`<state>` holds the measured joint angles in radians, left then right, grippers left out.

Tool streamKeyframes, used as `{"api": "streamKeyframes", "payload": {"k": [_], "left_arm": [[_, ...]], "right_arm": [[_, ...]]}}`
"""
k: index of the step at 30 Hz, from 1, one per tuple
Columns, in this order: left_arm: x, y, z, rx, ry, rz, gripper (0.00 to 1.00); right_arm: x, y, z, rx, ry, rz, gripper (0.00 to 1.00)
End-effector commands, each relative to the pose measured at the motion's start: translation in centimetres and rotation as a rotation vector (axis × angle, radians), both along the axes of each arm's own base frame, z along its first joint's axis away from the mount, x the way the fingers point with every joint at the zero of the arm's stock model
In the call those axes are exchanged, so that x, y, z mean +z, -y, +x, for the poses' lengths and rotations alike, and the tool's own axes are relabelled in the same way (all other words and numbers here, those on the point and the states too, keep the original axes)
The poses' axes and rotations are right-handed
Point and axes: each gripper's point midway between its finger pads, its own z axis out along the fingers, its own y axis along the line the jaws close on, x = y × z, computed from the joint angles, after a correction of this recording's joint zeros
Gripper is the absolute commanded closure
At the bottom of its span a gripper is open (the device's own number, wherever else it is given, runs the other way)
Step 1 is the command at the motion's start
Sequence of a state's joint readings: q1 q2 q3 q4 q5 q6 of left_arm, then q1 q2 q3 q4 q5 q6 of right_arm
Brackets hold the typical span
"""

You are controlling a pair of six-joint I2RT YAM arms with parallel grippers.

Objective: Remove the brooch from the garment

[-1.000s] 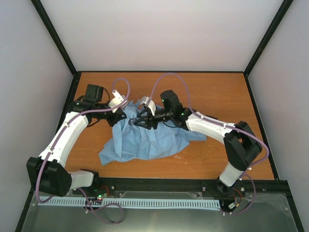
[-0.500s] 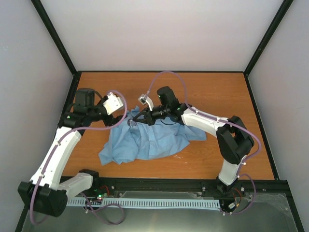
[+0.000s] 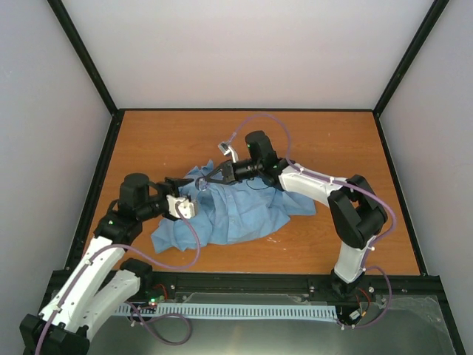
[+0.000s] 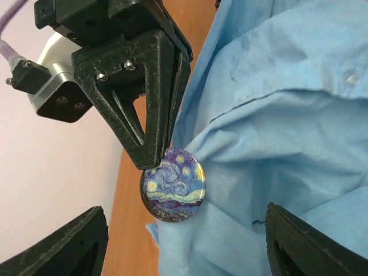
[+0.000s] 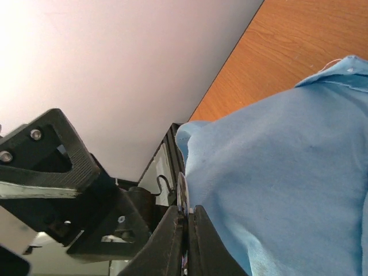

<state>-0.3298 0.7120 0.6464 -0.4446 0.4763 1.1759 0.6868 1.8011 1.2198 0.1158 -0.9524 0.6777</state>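
Brooch (image 4: 173,185), a round disc painted with a swirling blue and yellow night sky, sits low and centre in the left wrist view, against a raised fold of the shirt (image 4: 287,115). Whether it is pinned there cannot be told. The right tool (image 4: 154,155) enters that frame from the upper left, its two black fingers closed together and pinching the brooch at its upper left edge. The left tool (image 4: 183,238) is spread wide, its fingers showing only in the bottom corners, touching neither brooch nor cloth. In the right wrist view the right tool's fingers meet at bottom centre on the disc's thin edge. From above, the shirt lies crumpled mid tabletop (image 3: 332,140), with both tools at its upper left part.
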Motion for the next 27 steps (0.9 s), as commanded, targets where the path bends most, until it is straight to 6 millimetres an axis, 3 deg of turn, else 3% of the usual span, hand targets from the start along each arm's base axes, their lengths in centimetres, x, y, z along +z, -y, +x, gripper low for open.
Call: {"api": "streamKeyframes", "payload": {"k": [1, 9, 20, 27], "left_arm": [[2.2, 0.3, 0.9, -0.048, 0.265, 0.051, 0.27], [1.8, 0.5, 1.1, -0.045, 0.445, 0.054, 0.39], [-0.1, 0.6, 1.5, -0.058, 0.529, 0.093, 0.46], [-0.2, 0.7, 1.3, -0.064, 0.617, 0.097, 0.59]], "right_arm": [[0.6, -0.1, -0.1, -0.028, -0.102, 0.026, 0.97], [1.4, 0.3, 0.1, -0.104, -0.156, 0.056, 0.97], [2.2, 0.2, -0.6, -0.139, -0.212, 0.127, 0.97], [2.9, -0.2, -0.9, -0.138, -0.224, 0.157, 0.97]]}}
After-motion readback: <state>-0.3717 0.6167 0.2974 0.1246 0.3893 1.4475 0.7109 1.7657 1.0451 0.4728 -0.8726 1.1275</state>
